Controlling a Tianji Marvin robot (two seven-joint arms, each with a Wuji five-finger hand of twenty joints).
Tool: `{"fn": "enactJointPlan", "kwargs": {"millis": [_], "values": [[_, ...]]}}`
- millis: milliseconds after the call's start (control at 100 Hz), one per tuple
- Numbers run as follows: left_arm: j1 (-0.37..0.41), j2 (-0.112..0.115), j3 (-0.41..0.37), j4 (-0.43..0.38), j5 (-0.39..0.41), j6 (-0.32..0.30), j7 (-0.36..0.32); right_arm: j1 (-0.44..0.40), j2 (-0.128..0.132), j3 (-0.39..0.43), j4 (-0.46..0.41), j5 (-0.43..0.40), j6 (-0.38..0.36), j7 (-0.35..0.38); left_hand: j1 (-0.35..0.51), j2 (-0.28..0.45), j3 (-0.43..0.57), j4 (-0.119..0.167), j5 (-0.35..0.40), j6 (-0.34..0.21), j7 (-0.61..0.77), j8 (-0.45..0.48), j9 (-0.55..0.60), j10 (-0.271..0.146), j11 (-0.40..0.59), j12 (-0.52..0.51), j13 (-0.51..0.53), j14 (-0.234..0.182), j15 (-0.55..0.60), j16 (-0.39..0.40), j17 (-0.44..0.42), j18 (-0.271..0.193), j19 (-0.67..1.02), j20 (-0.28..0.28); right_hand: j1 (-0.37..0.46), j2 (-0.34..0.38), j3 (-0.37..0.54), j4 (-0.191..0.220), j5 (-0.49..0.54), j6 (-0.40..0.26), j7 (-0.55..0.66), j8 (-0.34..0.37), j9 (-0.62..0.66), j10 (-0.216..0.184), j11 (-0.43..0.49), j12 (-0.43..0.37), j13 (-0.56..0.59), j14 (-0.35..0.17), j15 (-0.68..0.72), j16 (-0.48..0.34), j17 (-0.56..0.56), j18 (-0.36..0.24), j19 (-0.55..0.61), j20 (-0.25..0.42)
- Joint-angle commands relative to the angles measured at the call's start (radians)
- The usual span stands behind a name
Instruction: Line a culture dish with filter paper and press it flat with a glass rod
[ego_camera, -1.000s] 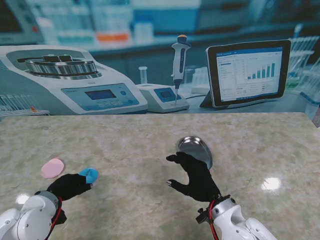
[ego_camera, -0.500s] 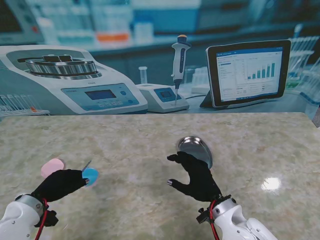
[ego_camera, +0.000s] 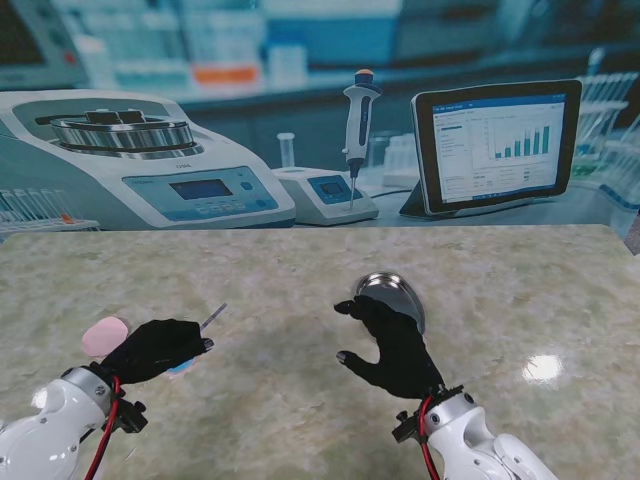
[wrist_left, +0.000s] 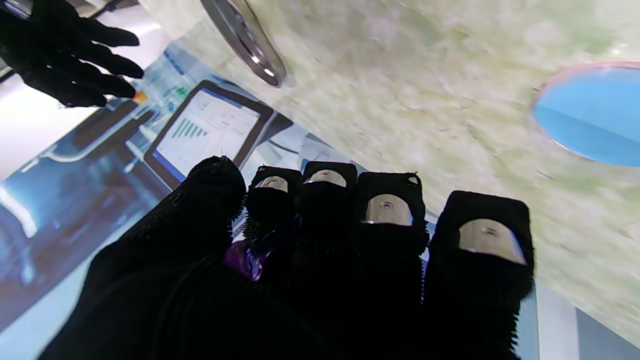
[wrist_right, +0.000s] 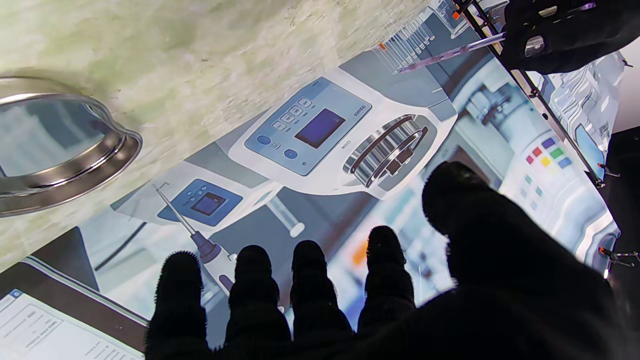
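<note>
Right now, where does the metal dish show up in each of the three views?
Stand view: metal dish sits at table centre, just beyond the right hand.
Left wrist view: only its rim shows, at the picture's edge.
Right wrist view: rim and inside at the picture's side.
Shared landmark: the tablet.

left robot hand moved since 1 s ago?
Yes. The left robot hand shifted right, now covering most of the blue disc, away from the pink disc, lifting a thin rod.

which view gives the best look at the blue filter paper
The left wrist view: the blue filter paper lies unobstructed on the table. In the stand view the left hand covers most of it. The right wrist view misses it.
</note>
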Motion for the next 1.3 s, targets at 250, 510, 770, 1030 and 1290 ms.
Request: {"fn": "enactJointPlan", "kwargs": {"millis": [250, 510, 770, 1030, 1290], "values": [[-0.017, 0.009, 0.07, -0.04, -0.112, -0.005, -0.061, 0.028, 0.007, -0.021, -0.026, -0.028, 0.011, 0.036, -0.028, -0.004, 0.031, 0.027, 0.034, 0.093, 0.078, 0.02, 0.051, -0.073, 0.049, 0.004, 0.056, -0.091, 0.065, -0.007, 0.036, 0.01, 0.156, -0.014, 0.014, 0.035, 0.046, 0.027, -0.047, 0.002, -0.021, -0.001, -0.019, -0.031, 0.004, 0.003, -0.027, -0.039, -0.026, -0.014, -0.002, -0.028, 0.032, 0.026], [-0.035, 0.016, 0.112, -0.064, -0.164, -0.007, -0.091, 0.047, 0.013, -0.042, -0.045, -0.046, 0.024, 0.061, -0.029, -0.003, 0.033, 0.026, 0.036, 0.094, 0.078, 0.018, 0.052, -0.071, 0.048, 0.006, 0.057, -0.09, 0.065, -0.008, 0.037, 0.01, 0.156, -0.013, 0.005, 0.033, 0.061, 0.028, -0.049, 0.007, -0.023, 0.003, -0.019, -0.029, 0.004, 0.001, -0.024, -0.039, -0.024, -0.014, 0.001, -0.028, 0.041, 0.028], [-0.031, 0.017, 0.138, -0.09, -0.217, -0.01, -0.101, 0.071, 0.016, -0.07, -0.047, -0.045, 0.018, 0.081, -0.029, -0.005, 0.032, 0.027, 0.039, 0.094, 0.079, 0.018, 0.056, -0.073, 0.049, 0.006, 0.061, -0.091, 0.067, -0.008, 0.042, 0.01, 0.158, -0.012, 0.013, 0.028, 0.07, 0.027, -0.04, 0.012, -0.02, 0.007, -0.015, -0.024, 0.026, 0.009, -0.003, -0.03, -0.011, -0.009, 0.021, -0.025, 0.061, 0.034], [-0.019, 0.021, 0.146, -0.102, -0.271, -0.023, -0.122, 0.12, 0.017, -0.111, -0.021, -0.043, 0.016, 0.091, -0.034, -0.005, 0.035, 0.029, 0.045, 0.093, 0.081, 0.017, 0.063, -0.074, 0.049, 0.007, 0.067, -0.092, 0.072, -0.011, 0.051, 0.011, 0.164, -0.015, 0.03, 0.014, 0.103, 0.026, -0.037, 0.014, -0.017, 0.012, -0.015, -0.025, 0.04, 0.011, -0.002, -0.035, -0.006, -0.008, 0.023, -0.026, 0.072, 0.037], [-0.014, 0.022, 0.151, -0.102, -0.294, -0.031, -0.131, 0.161, 0.019, -0.153, 0.009, -0.035, -0.01, 0.1, -0.032, -0.005, 0.035, 0.029, 0.044, 0.092, 0.081, 0.018, 0.063, -0.074, 0.049, 0.007, 0.068, -0.092, 0.073, -0.014, 0.052, 0.01, 0.165, -0.018, 0.015, -0.016, 0.105, 0.01, 0.046, 0.023, 0.029, 0.025, 0.038, -0.027, 0.117, 0.038, 0.04, -0.03, 0.012, -0.005, 0.05, -0.017, 0.095, 0.04]]}}
